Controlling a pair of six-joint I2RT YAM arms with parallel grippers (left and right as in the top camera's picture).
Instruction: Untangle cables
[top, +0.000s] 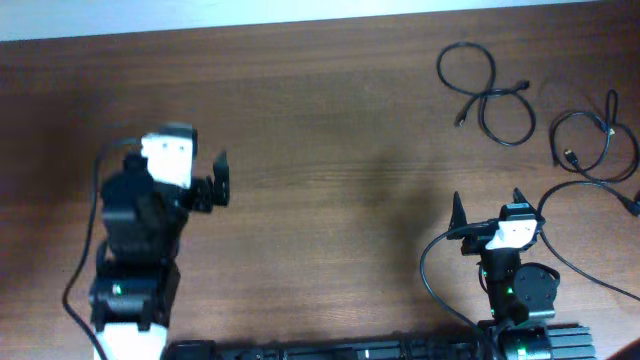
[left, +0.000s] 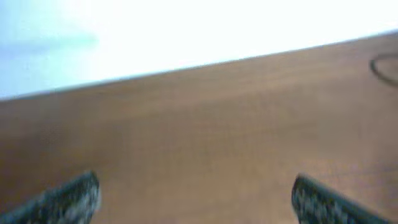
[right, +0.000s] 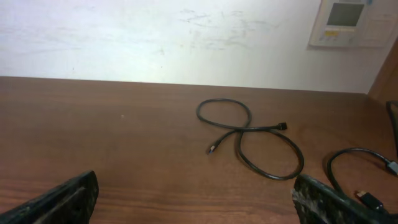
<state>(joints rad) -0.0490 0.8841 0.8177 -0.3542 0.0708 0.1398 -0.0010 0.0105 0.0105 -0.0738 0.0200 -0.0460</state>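
Two thin black cables lie on the brown table (top: 330, 120), both in its far right corner and well apart from the left arm. One, the figure-eight cable (top: 482, 95), is laid in two loops that cross in the middle, with both small plug ends poking out near the crossing. The second cable (top: 557, 135) sits just to its right in a single loose loop, close to the table's right edge; the two do not appear to touch or cross each other from overhead. The right gripper (top: 487, 205) points toward the far edge, short of the cables, with its jaws spread wide and nothing between them. From its wrist camera the figure-eight cable (right: 239, 130) lies ahead on the wood, and the second cable (right: 351, 150) curves in at the right with a plug end near the right finger. A pale wall (right: 124, 37) rises behind the table, with a white wall panel (right: 348, 22) on it at the upper right. The left gripper (top: 223, 178) is over the left half of the table, pointing toward the far edge, also fully spread and holding nothing; its wrist view is blurred and shows bare wood between the fingers.
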